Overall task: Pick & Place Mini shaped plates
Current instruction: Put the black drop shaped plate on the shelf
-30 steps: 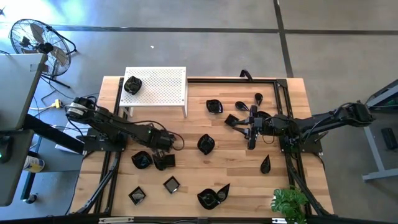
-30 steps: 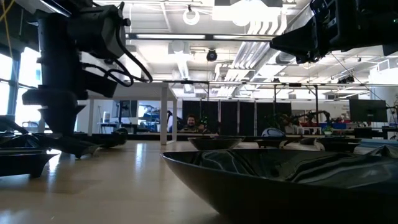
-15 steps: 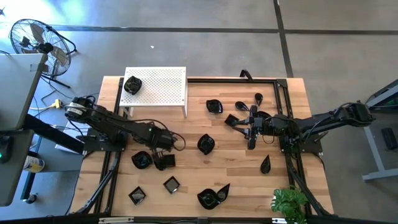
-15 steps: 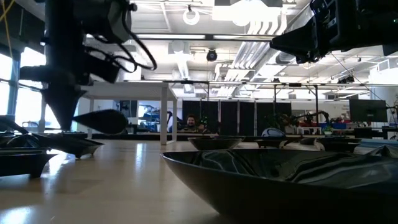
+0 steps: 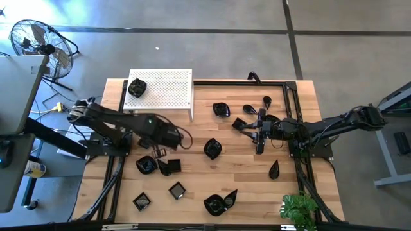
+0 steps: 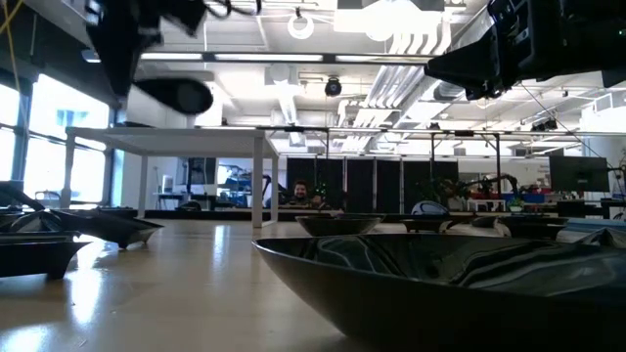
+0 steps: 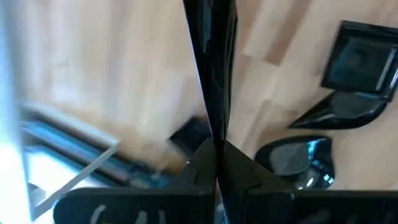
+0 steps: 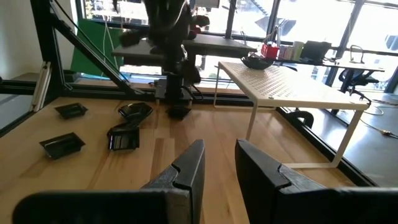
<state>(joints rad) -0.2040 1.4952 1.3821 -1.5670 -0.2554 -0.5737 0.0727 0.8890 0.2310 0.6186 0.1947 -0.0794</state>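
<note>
Across the wooden bench (image 5: 212, 173) the largest thing is the white perforated stand (image 5: 168, 90) at the far left corner, with one wavy black plate (image 5: 137, 87) sitting on its left end. Both dark arms reach inward from the sides. On the left half, the left gripper (image 5: 158, 153) is raised above the bench, its fingers clenched on the rim of a thin black plate (image 7: 211, 74), which the left wrist view shows edge-on, hanging upright between them; the low view shows that plate (image 6: 176, 95) lifted well clear of the wood. Just below it lie a round wavy plate (image 5: 146, 165) and a square one (image 5: 170, 166), with a teardrop plate between them that touches the square one. Nearer the front edge sit two small square plates (image 5: 142, 202) and (image 5: 177, 190), then a wavy plate touching a leaf-shaped one (image 5: 220, 203). Another plate (image 5: 212, 149) rests mid-bench. The right gripper (image 5: 260, 135) hovers on the right half; its fingers (image 8: 189, 163) stand apart with nothing between them. A cluster of plates (image 5: 247, 110) lies around it, and a teardrop plate (image 5: 274, 169) sits nearer the front
</note>
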